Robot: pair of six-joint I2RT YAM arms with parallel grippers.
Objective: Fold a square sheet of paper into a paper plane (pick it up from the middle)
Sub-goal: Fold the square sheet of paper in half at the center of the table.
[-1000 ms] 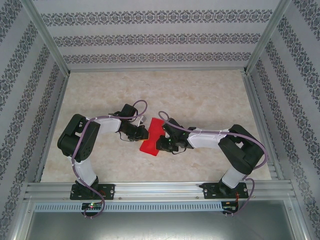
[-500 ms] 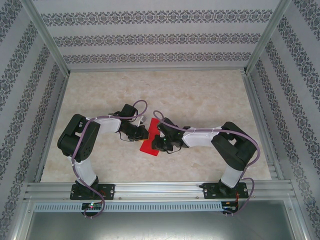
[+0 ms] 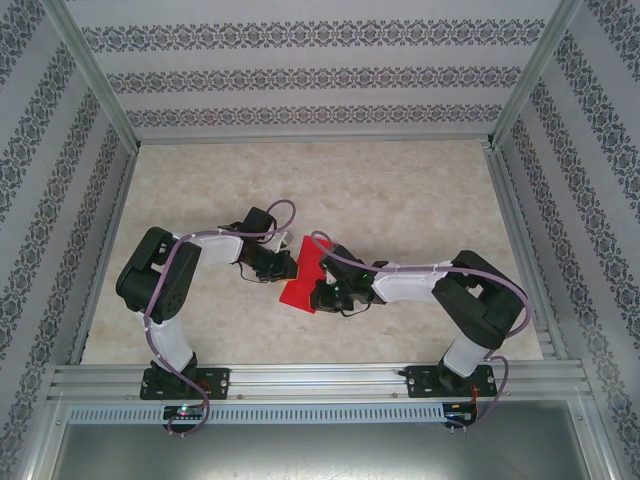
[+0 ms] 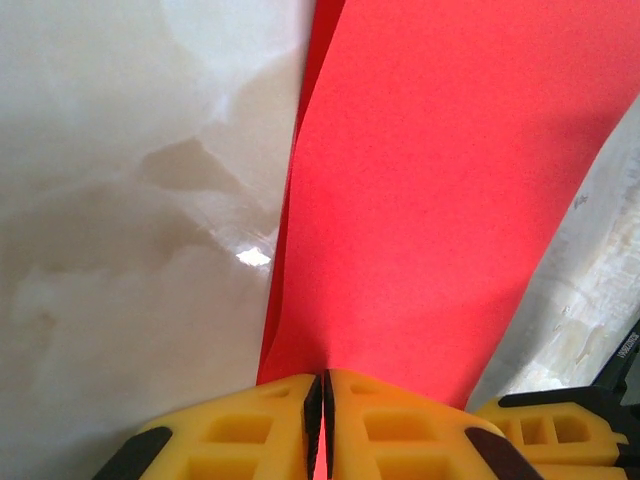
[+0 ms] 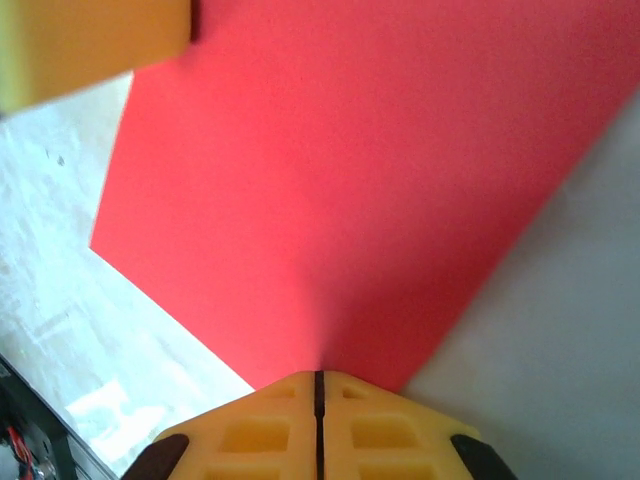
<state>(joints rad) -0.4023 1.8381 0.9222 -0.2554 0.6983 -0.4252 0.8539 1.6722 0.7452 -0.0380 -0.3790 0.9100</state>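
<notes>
The square sheet of paper (image 3: 303, 272) is bright red and narrowed by a fold, lying mid-table between my two grippers. My left gripper (image 3: 288, 265) is shut on its left edge; in the left wrist view a sliver of red paper (image 4: 440, 200) shows between the pads of this gripper (image 4: 322, 378). My right gripper (image 3: 322, 291) is at the paper's near right edge. Its yellow fingers (image 5: 390, 425) are pressed together where the red sheet (image 5: 350, 180) puckers toward them, so this gripper (image 5: 319, 375) is shut on the paper.
The marble-patterned table (image 3: 400, 190) is fenced by aluminium rails and patterned walls (image 3: 300, 75). A yellow finger of the left gripper (image 5: 90, 45) shows across the sheet in the right wrist view. Bare tabletop lies behind and to both sides.
My right gripper has shifted along the paper's right side toward its near end and closed on the edge. The left gripper has kept its hold and place.
</notes>
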